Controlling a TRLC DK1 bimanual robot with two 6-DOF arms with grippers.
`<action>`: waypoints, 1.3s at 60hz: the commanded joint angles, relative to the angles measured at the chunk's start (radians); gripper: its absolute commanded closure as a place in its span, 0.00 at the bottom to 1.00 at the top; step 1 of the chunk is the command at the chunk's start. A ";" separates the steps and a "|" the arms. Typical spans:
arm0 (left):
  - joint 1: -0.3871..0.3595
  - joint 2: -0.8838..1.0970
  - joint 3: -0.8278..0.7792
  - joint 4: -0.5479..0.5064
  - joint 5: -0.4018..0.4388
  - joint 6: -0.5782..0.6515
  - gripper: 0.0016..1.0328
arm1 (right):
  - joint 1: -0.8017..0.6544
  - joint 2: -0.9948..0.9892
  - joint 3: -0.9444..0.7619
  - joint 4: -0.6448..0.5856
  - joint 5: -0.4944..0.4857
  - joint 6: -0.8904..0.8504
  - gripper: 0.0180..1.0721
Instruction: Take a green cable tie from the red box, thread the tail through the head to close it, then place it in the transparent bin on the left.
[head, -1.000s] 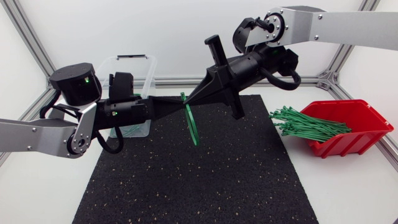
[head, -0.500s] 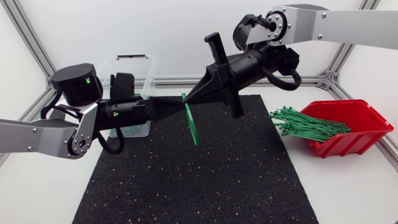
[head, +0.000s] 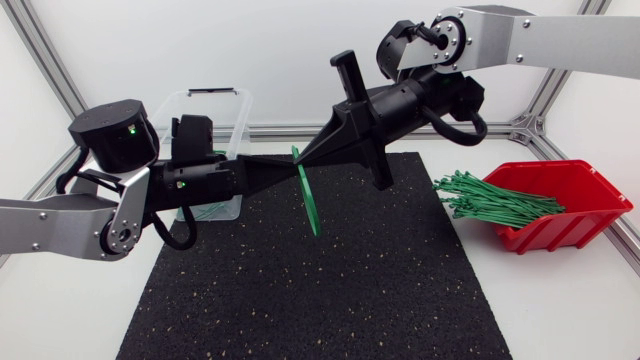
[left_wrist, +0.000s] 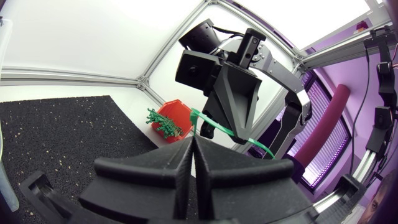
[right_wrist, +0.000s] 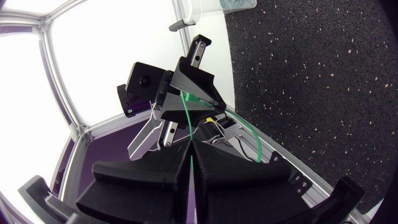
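Cable tie (head: 309, 200), thin green plastic, curves down from where the matte wedge-shaped left gripper (head: 288, 164) and right gripper (head: 303, 157) meet, both clamped on it.

Clearance: front of mat open, rear centre barred.
The left gripper (head: 287, 168) and right gripper (head: 304, 157) meet tip to tip above the rear middle of the mat (head: 320, 290), so both arms form one bar across it. The tie (head: 309, 200) hangs from that junction toward the mat. Bare mat in front of the bar gives passage from either side. The left wrist lies across the bin's (head: 212, 94) front wall; its rear stays reachable from above. Loose ties (head: 490, 200) spill from the box (head: 575, 215) mouth toward the mat.
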 joint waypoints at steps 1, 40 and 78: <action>-0.007 -0.018 -0.024 0.017 0.000 -0.027 0.97 | 0.004 -0.019 -0.024 0.006 -0.009 0.028 0.95; 0.003 0.012 -0.010 0.020 -0.013 -0.016 0.97 | 0.024 -0.054 -0.074 0.063 -0.009 0.058 0.95; -0.003 -0.002 -0.020 0.020 -0.018 -0.021 0.97 | 0.016 -0.067 -0.076 0.080 -0.006 0.066 0.95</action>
